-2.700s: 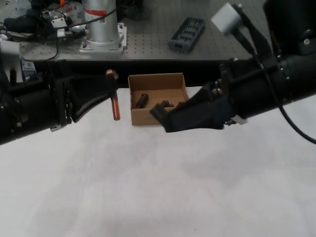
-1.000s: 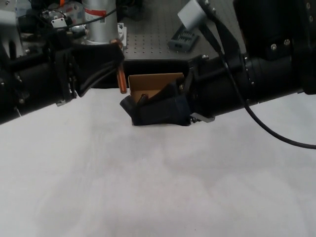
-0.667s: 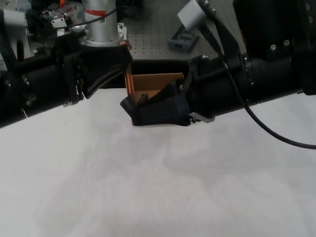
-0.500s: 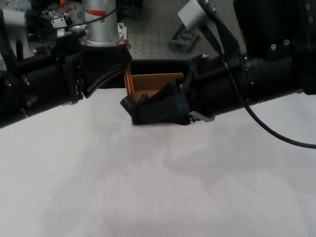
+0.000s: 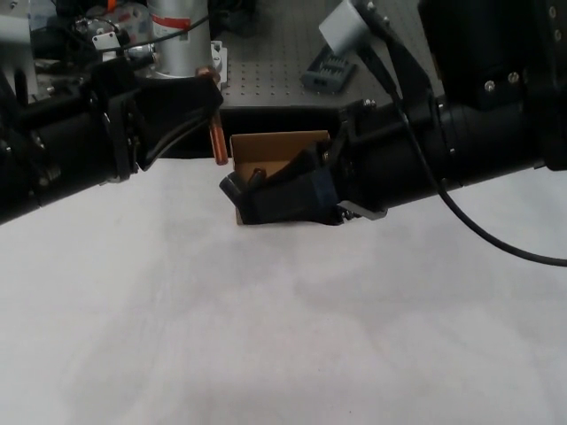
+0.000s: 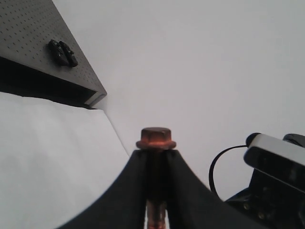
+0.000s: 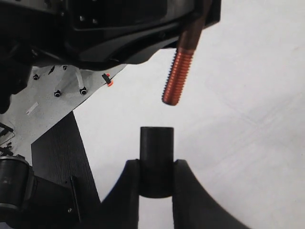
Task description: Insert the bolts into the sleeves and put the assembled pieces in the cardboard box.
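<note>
Gripping a bolt (image 6: pixel 156 138), left tool (image 6: pixel 156 160) hides part of its shank; right tool (image 7: pixel 156 168) grips a sleeve (image 7: pixel 156 140).

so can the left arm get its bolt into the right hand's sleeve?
Probably yes: the bolt hangs tip-first, apart from the open end of the sleeve, nothing between, though slightly offset and tilted.

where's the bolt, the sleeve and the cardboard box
bolt (image 7: pixel 177 71), right wrist view, on its threaded shank
sleeve (image 7: pixel 157 150), right wrist view, on its side wall
cardboard box (image 5: pixel 276 145), high view, on its back wall
</note>
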Controlling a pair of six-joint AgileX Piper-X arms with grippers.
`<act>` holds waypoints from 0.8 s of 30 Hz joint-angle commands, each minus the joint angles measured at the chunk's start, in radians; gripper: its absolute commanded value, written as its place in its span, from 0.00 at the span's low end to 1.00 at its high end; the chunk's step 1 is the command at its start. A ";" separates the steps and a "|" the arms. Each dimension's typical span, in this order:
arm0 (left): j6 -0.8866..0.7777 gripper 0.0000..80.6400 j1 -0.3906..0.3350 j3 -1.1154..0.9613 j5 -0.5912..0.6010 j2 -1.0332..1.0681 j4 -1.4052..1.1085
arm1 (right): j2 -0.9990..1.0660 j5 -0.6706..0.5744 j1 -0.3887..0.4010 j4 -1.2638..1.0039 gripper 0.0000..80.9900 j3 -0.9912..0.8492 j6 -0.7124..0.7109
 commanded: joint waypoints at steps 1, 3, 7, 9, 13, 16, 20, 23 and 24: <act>-0.016 0.01 0.001 -0.010 0.015 -0.002 -0.017 | -0.004 0.005 0.003 -0.016 0.03 -0.005 0.001; -0.016 0.01 0.001 -0.010 0.024 -0.002 -0.017 | -0.004 0.015 0.003 -0.016 0.03 -0.005 0.001; -0.022 0.01 0.001 -0.010 0.031 -0.002 -0.017 | -0.004 0.022 0.003 -0.016 0.03 -0.005 0.001; -0.022 0.01 0.001 -0.010 0.031 -0.002 -0.017 | -0.004 0.022 0.003 -0.016 0.03 -0.005 0.001; -0.022 0.01 0.001 -0.010 0.031 -0.002 -0.017 | -0.004 0.021 0.003 -0.037 0.03 -0.005 0.001; -0.022 0.01 0.001 -0.010 0.031 -0.002 -0.017 | -0.004 0.021 0.003 -0.063 0.03 -0.005 0.001; -0.022 0.01 0.001 -0.010 0.031 -0.002 -0.017 | -0.004 0.021 0.003 -0.068 0.03 -0.007 0.001; -0.022 0.01 0.001 -0.010 0.031 -0.002 -0.017 | -0.004 0.021 0.003 -0.068 0.03 -0.007 0.001; -0.022 0.01 0.001 -0.010 0.031 -0.002 -0.017 | -0.004 0.023 0.003 -0.068 0.03 -0.007 0.001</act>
